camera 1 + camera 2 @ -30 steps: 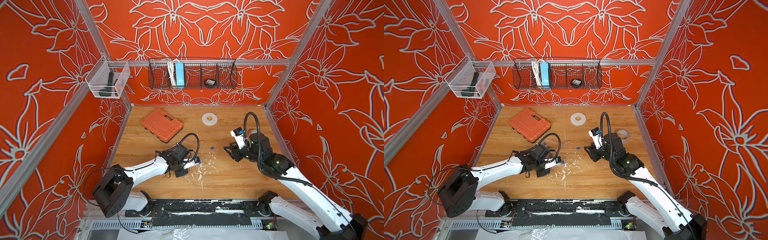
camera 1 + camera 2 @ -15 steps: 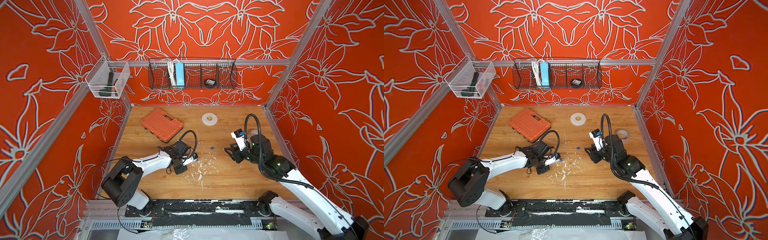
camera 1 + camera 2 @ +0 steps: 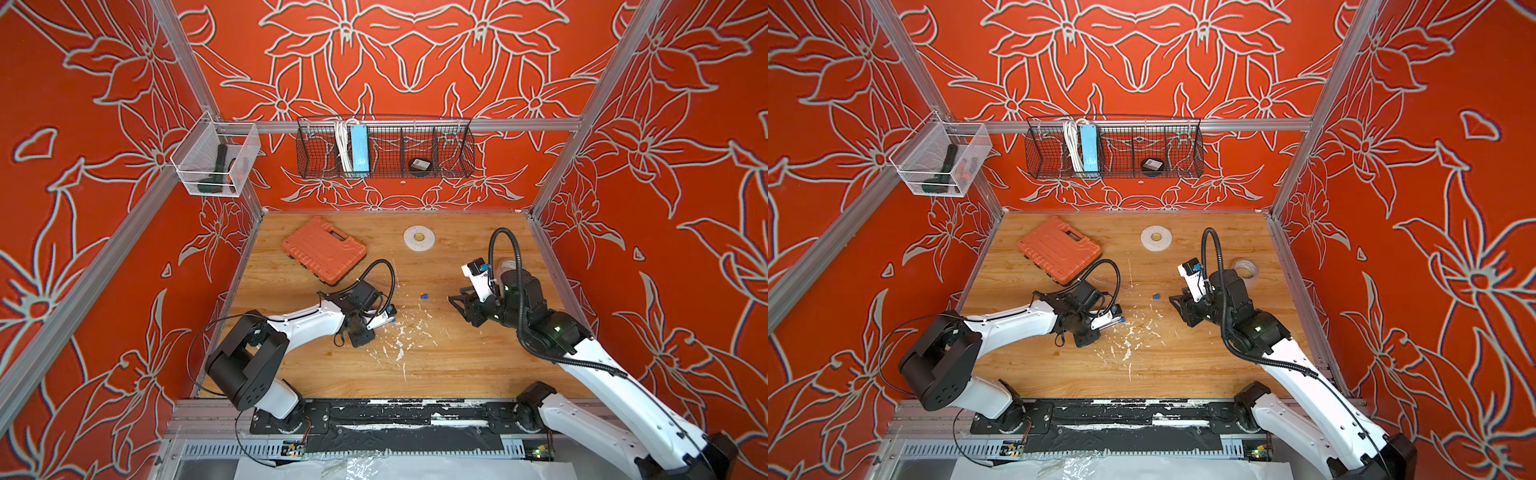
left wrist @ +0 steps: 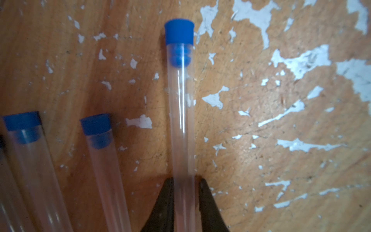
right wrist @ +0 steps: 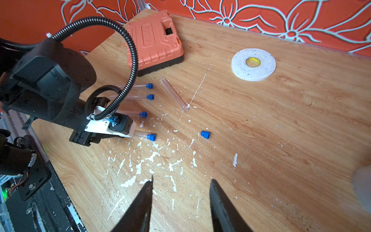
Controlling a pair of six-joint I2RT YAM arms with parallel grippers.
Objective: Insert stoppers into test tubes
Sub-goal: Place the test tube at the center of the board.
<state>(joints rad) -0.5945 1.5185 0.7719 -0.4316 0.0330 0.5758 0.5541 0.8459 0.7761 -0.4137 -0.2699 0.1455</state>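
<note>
Four tubes [image 5: 130,112] are now capped: your left claw [image 4: 184,180] has laid the fourth down, its grip unclear, leaving one stopper [image 5: 205,134] and bare tube [image 5: 174,94] for your empty, spread right claw [image 5: 180,183].

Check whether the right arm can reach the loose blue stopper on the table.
Probably yes. The loose stopper lies alone on the table ahead of the right tool, open and empty; the left arm and the stoppered test tubes lie off to one side.
</note>
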